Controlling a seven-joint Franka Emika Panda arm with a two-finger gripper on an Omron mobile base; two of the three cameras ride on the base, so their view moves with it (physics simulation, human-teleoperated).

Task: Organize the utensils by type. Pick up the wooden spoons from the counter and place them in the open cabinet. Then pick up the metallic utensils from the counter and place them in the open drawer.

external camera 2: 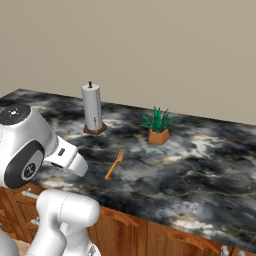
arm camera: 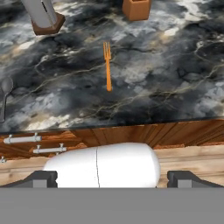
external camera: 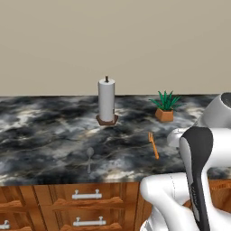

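Left base view: we count one wooden fork [external camera: 154, 145], one metal spoon [external camera: 89, 158], one paper-towel roll [external camera: 107, 101] upright on a brown holder, and one potted plant [external camera: 165, 106], all on the marble counter [external camera: 40, 131]. The fork lies near the counter's front edge, tines toward the wall; the spoon lies to its left, well apart, bowl toward the wall. The small orange-brown pot holds green spiky leaves. Below the counter we see three closed drawer fronts with silver bar handles [external camera: 86, 195]. Right base view: one wooden fork [external camera 2: 114, 164] between the roll [external camera 2: 92, 108] and the plant [external camera 2: 158, 125], nearer the front edge. Hand view: the fork [arm camera: 107, 65] lies near the middle of the counter, tines toward the plant pot [arm camera: 136, 8]; the spoon [arm camera: 4, 95] sits at the left edge, partly cut off. The gripper [arm camera: 112, 179] shows its two dark fingertips [arm camera: 40, 178] far apart, jaws spread wide, nothing between them. No writing is legible anywhere.
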